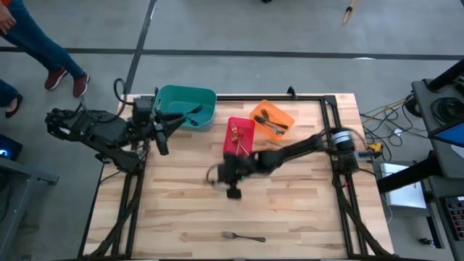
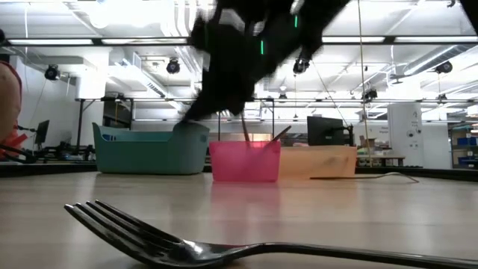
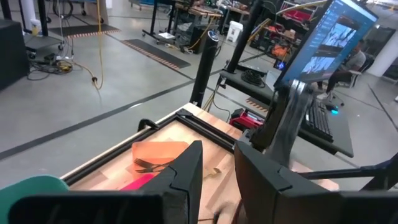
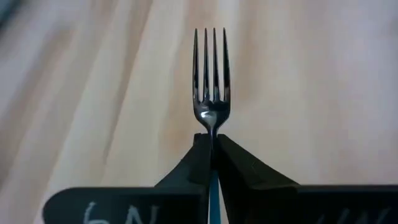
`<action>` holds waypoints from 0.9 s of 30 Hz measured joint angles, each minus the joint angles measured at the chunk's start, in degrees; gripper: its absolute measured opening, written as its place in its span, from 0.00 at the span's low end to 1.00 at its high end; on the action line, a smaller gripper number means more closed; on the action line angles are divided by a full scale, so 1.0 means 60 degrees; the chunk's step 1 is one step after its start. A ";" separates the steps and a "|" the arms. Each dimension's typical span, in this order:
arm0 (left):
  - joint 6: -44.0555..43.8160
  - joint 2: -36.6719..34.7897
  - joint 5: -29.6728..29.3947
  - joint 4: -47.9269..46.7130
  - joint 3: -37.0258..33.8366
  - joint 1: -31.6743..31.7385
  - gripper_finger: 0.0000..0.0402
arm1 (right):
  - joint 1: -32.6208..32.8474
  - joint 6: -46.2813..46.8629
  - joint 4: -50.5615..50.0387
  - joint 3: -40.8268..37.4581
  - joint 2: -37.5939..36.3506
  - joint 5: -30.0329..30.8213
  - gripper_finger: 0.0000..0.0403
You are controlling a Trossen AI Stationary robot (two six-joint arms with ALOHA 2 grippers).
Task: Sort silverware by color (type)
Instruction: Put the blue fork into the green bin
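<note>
Your right gripper is clamped on a fork: the two dark fingers meet on its neck, the silver head and four tines stick out ahead of the fingertips, and a sliver of light-blue handle shows between the fingers behind them. In the high view that gripper sits over the middle of the wooden table, just in front of the red bin, with the right arm reaching in from the right edge.

A second fork lies flat on the table at the near edge, well apart from everything else; in the low view it fills the foreground, tines to the left.

The red bin holds gold-coloured pieces standing against its wall. The orange bin, just to its right and farther back, holds dark-handled silverware. The teal bin stands at the far left corner, with something dark lying inside that you cannot make out.

Your left gripper hangs beside the teal bin at the table's left edge, its fingers a narrow gap apart and holding nothing
</note>
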 joint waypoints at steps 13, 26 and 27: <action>0.0816 -0.1053 -0.0090 -0.0847 0.0000 0.0000 0.19 | -0.1187 0.0681 0.0424 0.0136 -0.3210 0.2128 0.02; 0.1207 -0.1217 -0.0224 -0.1596 -0.0026 0.0000 0.19 | -0.2943 0.0771 -0.0155 0.2723 -0.2680 0.2077 0.02; 0.1207 -0.1227 -0.0235 -0.1640 -0.0026 0.0020 0.19 | -0.3139 0.0689 -0.0440 0.3063 -0.2514 0.2041 0.02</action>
